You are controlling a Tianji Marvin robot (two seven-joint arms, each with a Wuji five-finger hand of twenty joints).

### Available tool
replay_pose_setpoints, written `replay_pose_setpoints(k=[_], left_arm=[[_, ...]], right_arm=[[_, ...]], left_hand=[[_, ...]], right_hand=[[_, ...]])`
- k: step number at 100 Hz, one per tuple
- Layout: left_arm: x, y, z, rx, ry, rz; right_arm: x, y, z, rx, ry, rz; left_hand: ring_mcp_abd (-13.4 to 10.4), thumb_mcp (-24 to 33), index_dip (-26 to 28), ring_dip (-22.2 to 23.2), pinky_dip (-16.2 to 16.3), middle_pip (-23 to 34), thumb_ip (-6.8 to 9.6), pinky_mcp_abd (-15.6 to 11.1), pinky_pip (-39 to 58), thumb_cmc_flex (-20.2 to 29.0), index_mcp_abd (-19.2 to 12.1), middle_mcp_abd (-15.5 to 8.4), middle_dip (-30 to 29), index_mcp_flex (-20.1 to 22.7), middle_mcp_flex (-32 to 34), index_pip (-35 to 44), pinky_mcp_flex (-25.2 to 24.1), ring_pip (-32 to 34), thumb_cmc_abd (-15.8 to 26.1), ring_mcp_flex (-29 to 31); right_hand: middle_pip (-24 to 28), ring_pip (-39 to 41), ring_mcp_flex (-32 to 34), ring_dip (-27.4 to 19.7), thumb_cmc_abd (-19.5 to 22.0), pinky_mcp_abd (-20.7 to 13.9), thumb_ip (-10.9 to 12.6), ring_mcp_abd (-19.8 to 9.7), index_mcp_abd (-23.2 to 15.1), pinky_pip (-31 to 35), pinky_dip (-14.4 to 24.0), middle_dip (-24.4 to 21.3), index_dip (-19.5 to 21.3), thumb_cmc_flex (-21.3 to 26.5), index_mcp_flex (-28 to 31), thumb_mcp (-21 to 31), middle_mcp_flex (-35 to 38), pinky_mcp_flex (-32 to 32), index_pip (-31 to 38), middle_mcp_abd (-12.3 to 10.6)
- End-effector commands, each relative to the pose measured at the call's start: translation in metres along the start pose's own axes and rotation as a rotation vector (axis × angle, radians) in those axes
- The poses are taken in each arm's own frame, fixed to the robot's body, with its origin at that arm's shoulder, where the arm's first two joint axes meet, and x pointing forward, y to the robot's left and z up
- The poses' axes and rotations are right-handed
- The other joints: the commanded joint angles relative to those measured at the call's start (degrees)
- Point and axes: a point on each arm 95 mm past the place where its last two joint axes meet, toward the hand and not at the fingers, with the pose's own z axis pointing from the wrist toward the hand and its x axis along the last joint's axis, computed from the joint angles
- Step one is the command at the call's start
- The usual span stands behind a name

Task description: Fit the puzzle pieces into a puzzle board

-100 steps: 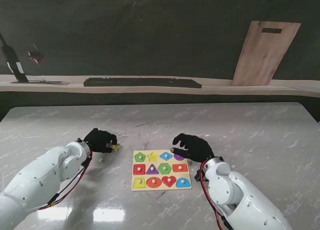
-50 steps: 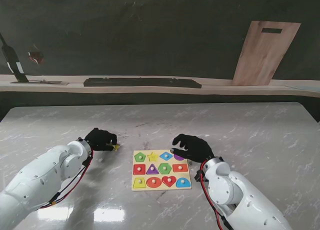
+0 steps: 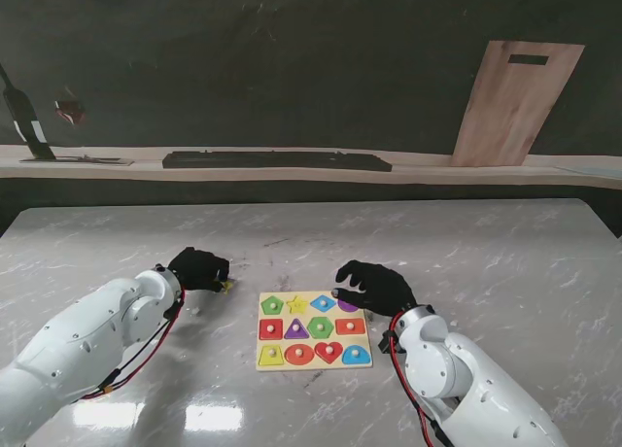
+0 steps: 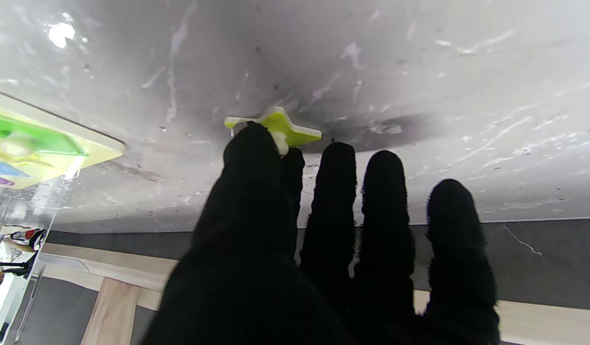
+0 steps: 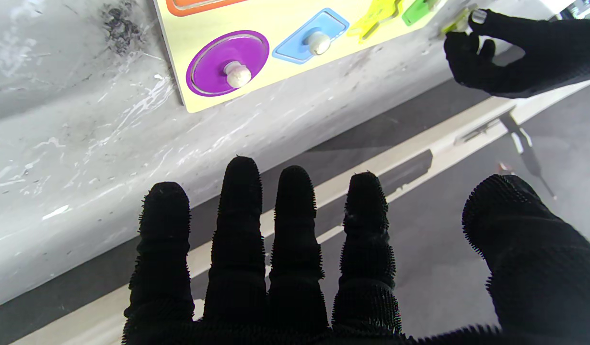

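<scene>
The puzzle board (image 3: 362, 296) lies flat at the table's middle, near me, with coloured knobbed pieces seated in it. A yellow-green star piece (image 3: 225, 286) is just left of the board's far left corner. My left hand (image 3: 199, 269) is part open at it: the left wrist view shows thumb and index at the star piece (image 4: 295, 134), which tilts just off the marble. My right hand (image 3: 374, 285) hovers open over the board's far right corner, fingers spread. Its wrist view shows the purple circle (image 5: 227, 64), the blue diamond (image 5: 310, 36) and a yellow star-shaped spot (image 5: 374, 21).
A wooden cutting board (image 3: 515, 102) leans on the back wall at the far right. A long dark bar (image 3: 277, 160) lies on the ledge behind the table. A dark stand (image 3: 24, 121) sits at the far left of that ledge.
My left hand has crept slightly right and farther from me with the star piece. The right hand and the board have stayed put.
</scene>
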Motion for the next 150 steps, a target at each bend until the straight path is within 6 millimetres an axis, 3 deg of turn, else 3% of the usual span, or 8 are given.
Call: replay_pose_setpoints(k=[1, 4, 7, 29, 53, 76, 107, 150], left_arm=[[0.002, 0.011, -0.001, -0.033, -0.001, -0.001], [0.002, 0.012, 0.000, -0.035, -0.001, 0.000], [0.002, 0.012, 0.000, -0.037, -0.002, 0.001], [0.003, 0.013, 0.002, -0.039, -0.002, -0.007], [0.004, 0.015, 0.005, -0.051, 0.002, -0.009], [0.005, 0.016, 0.008, -0.065, 0.000, -0.001], [0.006, 0.017, 0.009, -0.067, -0.008, -0.005], [0.013, 0.002, 0.004, -0.007, -0.020, -0.033]], right_arm=[[0.002, -0.003, -0.002, 0.004, 0.005, 0.000], [0.002, -0.002, -0.002, 0.003, 0.006, 0.000], [0.002, -0.002, -0.002, 0.003, 0.006, 0.000], [0.002, -0.002, -0.002, 0.004, 0.005, 0.000], [0.001, -0.002, -0.003, -0.001, 0.004, -0.002], [0.001, -0.001, -0.003, -0.004, 0.004, -0.002], [0.001, 0.000, -0.004, -0.010, 0.004, 0.001], [0.002, 0.000, -0.004, -0.006, 0.018, 0.011]], left_hand=[[0.09, -0.09, -0.09, 0.12, 1.37, 0.11, 2.85, -1.84, 1.81, 3.70, -2.60, 0.14, 1.11, 3.93, 1.90, 0.43, 0.41, 1.41, -1.38, 1.85], [-0.09, 18.08, -1.24, -0.35, 1.45, -0.83, -0.93, -1.98, 1.85, -5.32, -2.53, 0.10, 2.33, 3.78, 2.69, 1.80, 0.75, 1.84, -5.72, 2.18], [-0.12, 22.41, -1.31, -0.28, 1.54, -0.85, -1.98, -1.96, 2.08, -7.33, -2.55, 0.12, 2.56, 3.98, 3.23, 2.14, 0.94, 2.05, -6.57, 2.46], [-0.25, 24.59, -1.50, -0.02, 1.96, 0.38, -1.82, -1.60, 3.24, -7.03, -1.03, 1.07, 3.10, 5.29, 6.15, 3.14, 2.77, 3.50, -7.05, 4.78], [-0.66, 36.37, -2.72, -0.88, 2.33, 0.74, -2.67, -1.08, 4.34, -10.66, 0.53, 2.21, 4.51, 6.56, 9.88, 5.94, 5.33, 5.57, -12.64, 7.57], [-0.91, 43.90, -1.85, 1.04, 2.12, 1.73, -2.60, -0.21, 5.02, -13.71, 1.33, 2.76, 6.29, 6.68, 12.52, 9.55, 8.43, 8.07, -16.57, 11.13], [-2.63, 54.66, 1.11, 2.47, 1.26, 5.72, 1.01, -0.77, 5.75, -20.60, -0.16, 1.29, 9.81, 4.19, 12.74, 15.52, 11.18, 9.78, -18.37, 13.19], [-2.30, 59.14, 2.49, 3.75, 0.94, 7.41, 2.55, 0.01, 6.14, -22.54, -0.26, 1.21, 12.43, 3.41, 13.56, 18.53, 12.34, 11.26, -20.17, 14.27]], right_hand=[[0.59, 0.70, 1.32, 0.53, 0.81, 0.31, 2.26, -0.20, -0.47, 0.92, 0.62, 0.38, 0.35, 0.19, 0.41, 0.29, 1.39, -0.35, 0.80, -0.49], [0.59, 0.68, 1.28, 0.53, 0.80, 0.28, 2.26, -0.22, -0.43, 0.92, 0.62, 0.38, 0.34, 0.21, 0.36, 0.30, 1.42, -0.35, 0.76, -0.47], [0.59, 0.70, 1.32, 0.53, 0.79, 0.27, 2.26, -0.27, -0.42, 0.92, 0.62, 0.38, 0.34, 0.20, 0.38, 0.30, 1.42, -0.34, 0.76, -0.45], [0.61, 0.70, 1.29, 0.53, 0.82, 0.29, 2.26, -0.27, -0.48, 0.93, 0.61, 0.39, 0.34, 0.18, 0.35, 0.32, 1.43, -0.35, 0.76, -0.48], [0.60, 0.69, 1.27, 0.52, 0.84, 0.25, 2.25, -0.32, -0.51, 0.94, 0.61, 0.38, 0.34, 0.21, 0.36, 0.28, 1.41, -0.33, 0.77, -0.45], [0.60, 0.69, 1.26, 0.53, 0.83, 0.29, 2.26, -0.23, -0.49, 0.93, 0.61, 0.38, 0.34, 0.23, 0.37, 0.24, 1.41, -0.34, 0.77, -0.47], [0.61, 0.70, 1.27, 0.53, 0.90, 0.23, 2.27, -0.19, -0.55, 0.91, 0.60, 0.39, 0.34, 0.28, 0.38, 0.24, 1.40, -0.37, 0.80, -0.46], [0.56, 0.70, 1.26, 0.53, 0.94, 0.28, 2.27, -0.16, -0.86, 0.90, 0.60, 0.36, 0.33, 0.30, 0.39, 0.17, 1.42, -0.39, 0.74, -0.44]])
